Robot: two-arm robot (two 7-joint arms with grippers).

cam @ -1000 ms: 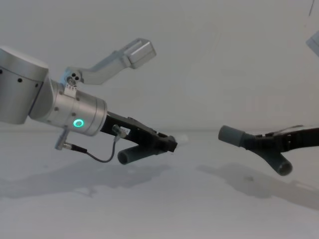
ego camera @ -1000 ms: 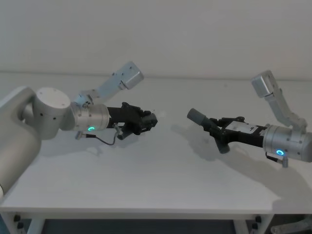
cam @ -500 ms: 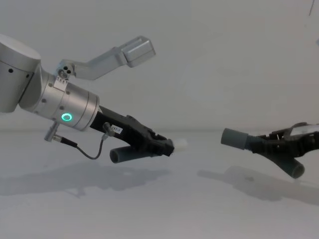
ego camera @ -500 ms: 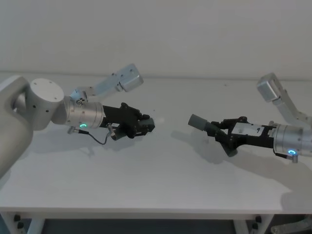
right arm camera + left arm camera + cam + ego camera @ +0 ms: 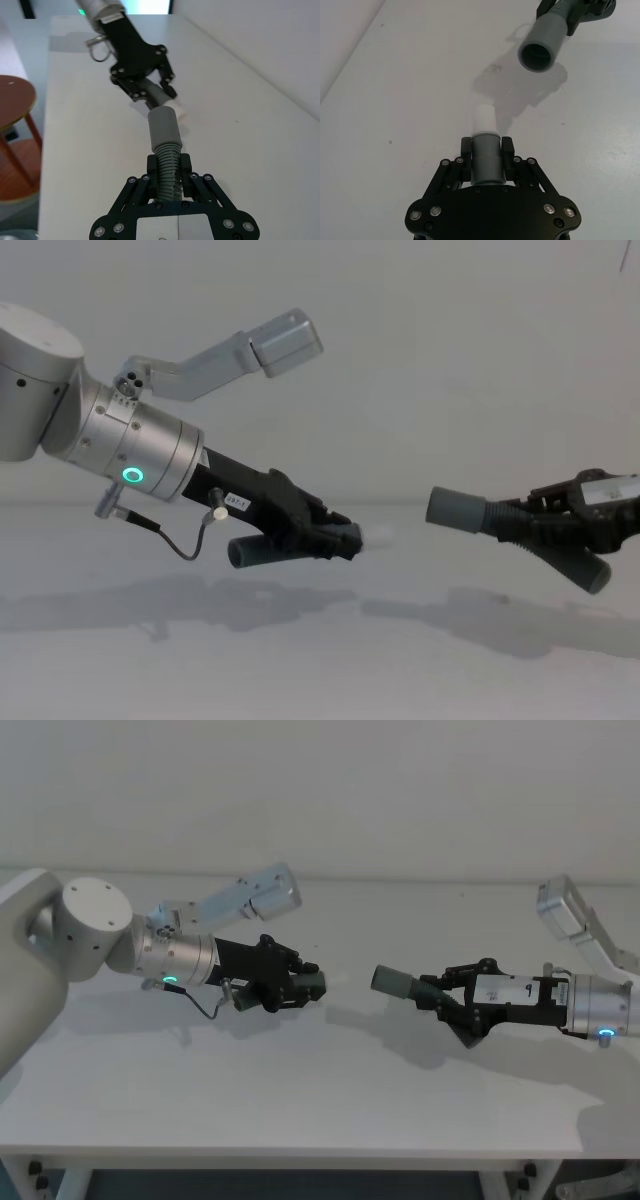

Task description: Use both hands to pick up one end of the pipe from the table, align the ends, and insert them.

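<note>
Both pipe pieces hang above the white table [image 5: 300, 1100], their ends facing across a small gap. My left gripper [image 5: 296, 986] [image 5: 338, 538] [image 5: 486, 150] is shut on a grey pipe piece [image 5: 314, 984] [image 5: 250, 553] [image 5: 485, 167] with a white tip [image 5: 484, 117] pointing at the other piece. My right gripper [image 5: 452, 1000] [image 5: 518, 522] [image 5: 169, 162] is shut on the ribbed part of the second pipe piece [image 5: 168, 170], whose wide grey sleeve [image 5: 394, 982] [image 5: 455, 508] [image 5: 164, 127] shows its open mouth [image 5: 537, 54] to the left wrist view.
A thin cable [image 5: 205, 1010] loops under the left arm. The table's front edge [image 5: 300, 1152] runs along the bottom of the head view, and a white wall stands behind. A wooden stool [image 5: 12, 100] stands beside the table in the right wrist view.
Both grippers have moved toward each other with their pipe pieces. The gap between the white tip and the sleeve mouth has narrowed, and the right piece's sleeve has come further left.
</note>
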